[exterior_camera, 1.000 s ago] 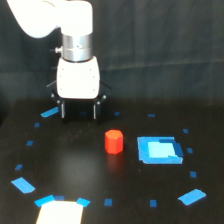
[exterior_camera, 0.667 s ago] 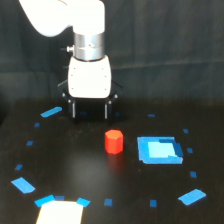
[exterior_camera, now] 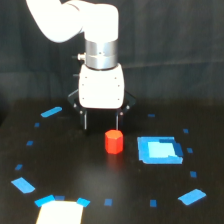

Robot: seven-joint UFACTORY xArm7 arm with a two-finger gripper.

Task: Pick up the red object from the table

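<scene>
While seen only from the exterior view: gripper (exterior_camera: 102,121) hanging with fingers spread apart, grasping nothing, tips just above the black table (exterior_camera: 75,170). Red object (exterior_camera: 114,141) standing upright on that table, just in front of the fingers and slightly toward the exterior view's right, under the right-hand finger rather than centred in the gap. Blue square (exterior_camera: 159,149) lying just beside it, further right.

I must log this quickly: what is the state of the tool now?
Tool: open, holding nothing; the red object stands on the table in front of it.
</scene>
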